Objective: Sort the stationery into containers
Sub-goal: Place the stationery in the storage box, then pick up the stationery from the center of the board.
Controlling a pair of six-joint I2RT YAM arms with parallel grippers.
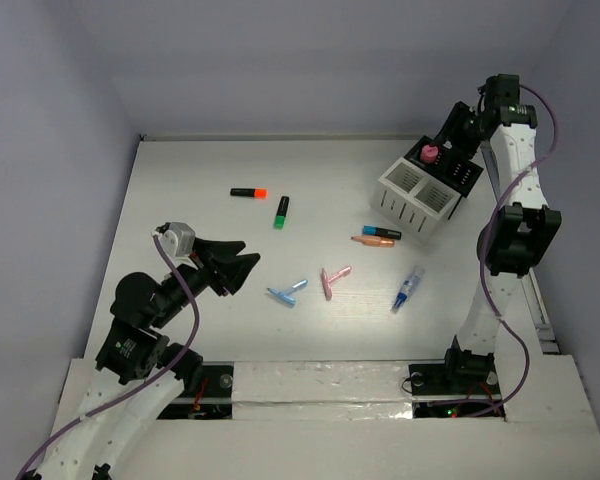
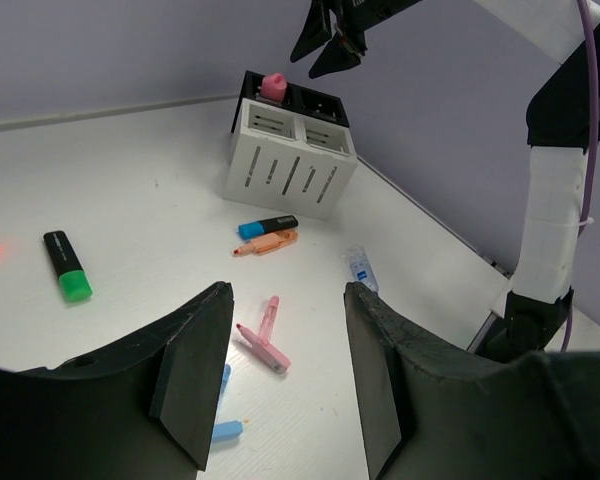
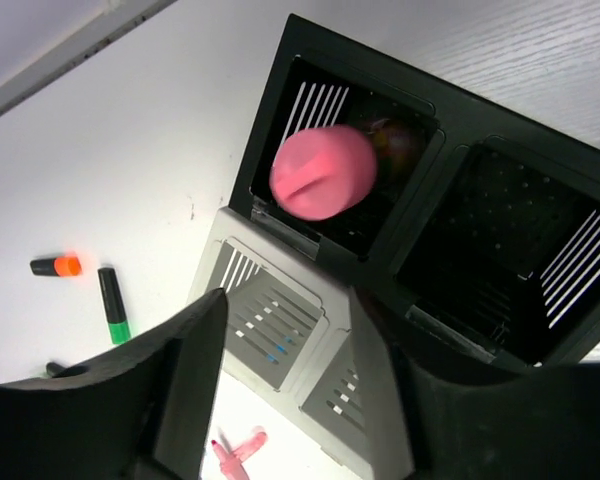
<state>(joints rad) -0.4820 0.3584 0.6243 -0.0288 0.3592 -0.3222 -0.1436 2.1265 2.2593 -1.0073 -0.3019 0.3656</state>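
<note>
The containers stand at the back right: a white slatted box joined to a black box. A pink-capped highlighter stands upright in one black compartment. My right gripper hovers above the boxes, open and holding nothing. Loose stationery lies on the table: an orange-capped highlighter, a green-capped one, a blue-capped pen beside a peach pen, a pink T-piece, a blue T-piece and a blue-white pen. My left gripper is open above the table, just left of the T-pieces.
Pale purple walls ring the table on the left, back and right. The boxes sit close to the right wall, with the right arm's upright links just beside them. The second black compartment looks dark inside.
</note>
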